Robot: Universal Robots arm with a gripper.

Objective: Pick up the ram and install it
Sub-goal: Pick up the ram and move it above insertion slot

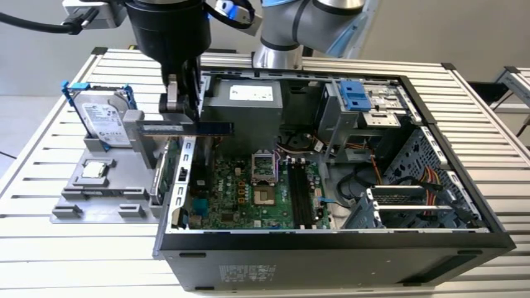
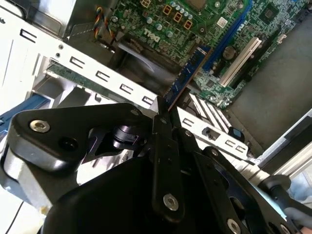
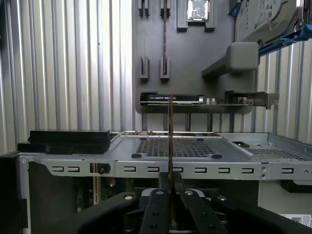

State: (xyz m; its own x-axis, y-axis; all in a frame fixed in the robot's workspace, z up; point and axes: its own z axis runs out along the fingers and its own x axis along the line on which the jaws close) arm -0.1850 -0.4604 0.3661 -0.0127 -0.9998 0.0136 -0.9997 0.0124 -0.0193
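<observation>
The ram (image 1: 188, 128) is a thin dark strip held level above the left wall of the open computer case (image 1: 331, 239). My gripper (image 1: 183, 113) is shut on it from above, near the strip's middle. In the second wrist view the ram (image 2: 187, 75) sticks out from between the fingers (image 2: 162, 127) toward the green motherboard (image 2: 204, 24). In the first wrist view the ram (image 3: 170, 141) shows edge-on, rising from my gripper (image 3: 170, 184). The black memory slots (image 1: 300, 195) lie on the motherboard (image 1: 240, 192), to the exterior view's right of the ram and below it.
A grey fixture tray (image 1: 83, 198) to the exterior view's left of the case holds a hard drive (image 1: 106, 121) and a small square silver chip (image 1: 95, 168). A green card (image 1: 168, 180) stands at the tray's right edge. The power supply (image 1: 244, 102) and drive cage (image 1: 364, 102) fill the case's far side.
</observation>
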